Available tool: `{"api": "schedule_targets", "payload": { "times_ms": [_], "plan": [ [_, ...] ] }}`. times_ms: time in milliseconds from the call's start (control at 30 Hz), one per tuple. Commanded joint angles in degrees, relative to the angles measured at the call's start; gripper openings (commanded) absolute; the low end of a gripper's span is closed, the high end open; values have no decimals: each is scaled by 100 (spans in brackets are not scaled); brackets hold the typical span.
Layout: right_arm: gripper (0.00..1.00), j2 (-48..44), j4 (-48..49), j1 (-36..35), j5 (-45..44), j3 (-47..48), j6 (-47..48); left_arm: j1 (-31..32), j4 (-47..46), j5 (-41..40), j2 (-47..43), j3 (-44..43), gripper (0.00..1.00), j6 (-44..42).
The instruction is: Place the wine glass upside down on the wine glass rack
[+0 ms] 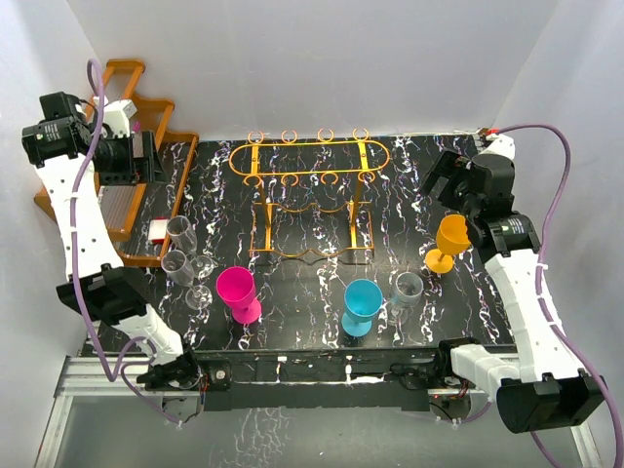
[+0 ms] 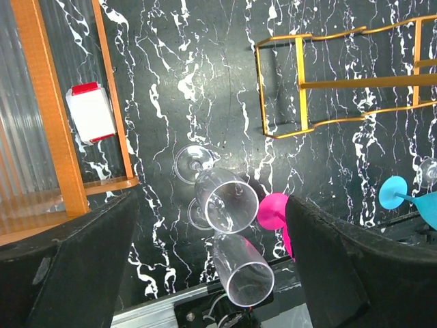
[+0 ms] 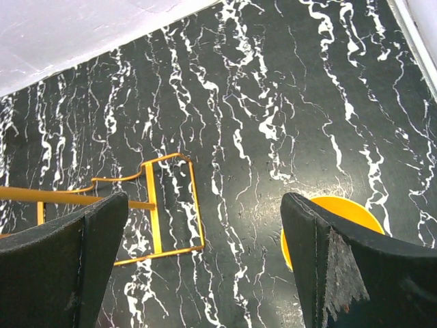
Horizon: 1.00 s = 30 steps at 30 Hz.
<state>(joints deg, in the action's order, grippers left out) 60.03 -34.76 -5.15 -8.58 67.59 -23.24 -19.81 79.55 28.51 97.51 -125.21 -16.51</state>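
The wine glass rack (image 1: 312, 174), a thin orange-gold wire stand, sits at the back middle of the black marbled table; its lower bars show in both wrist views (image 2: 341, 83) (image 3: 153, 205). Several wine glasses stand upright along the front: two clear flutes (image 1: 179, 250) (image 2: 225, 201), a pink glass (image 1: 237, 290), a cyan glass (image 1: 362, 300), a small clear glass (image 1: 407, 290) and an orange glass (image 1: 451, 239) (image 3: 341, 208). My left gripper (image 1: 144, 158) (image 2: 210, 205) hangs open high above the left side, over the flutes. My right gripper (image 1: 444, 180) (image 3: 203, 205) is open and empty, above the table just left of the orange glass.
A brown wooden stepped rack (image 1: 146, 117) (image 2: 51, 102) fills the back left corner. A small red and white box (image 1: 158, 230) (image 2: 92, 113) lies beside its front edge. White walls close in the table on three sides.
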Motion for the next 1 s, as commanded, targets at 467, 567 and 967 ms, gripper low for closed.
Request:
{"api": "schedule_targets", "payload": {
  "times_ms": [467,567,967],
  "plan": [
    [98,-318,281,-5,533,127,300,544,217,-264,113,1008,42,-550],
    [98,-374,284,-6,463,119,307,670,-48,-603,-71,1441,42,-526],
    [98,-713,460,-7,589,-248,214,672,-870,-1144,-456,2283,42,-425]
  ]
}}
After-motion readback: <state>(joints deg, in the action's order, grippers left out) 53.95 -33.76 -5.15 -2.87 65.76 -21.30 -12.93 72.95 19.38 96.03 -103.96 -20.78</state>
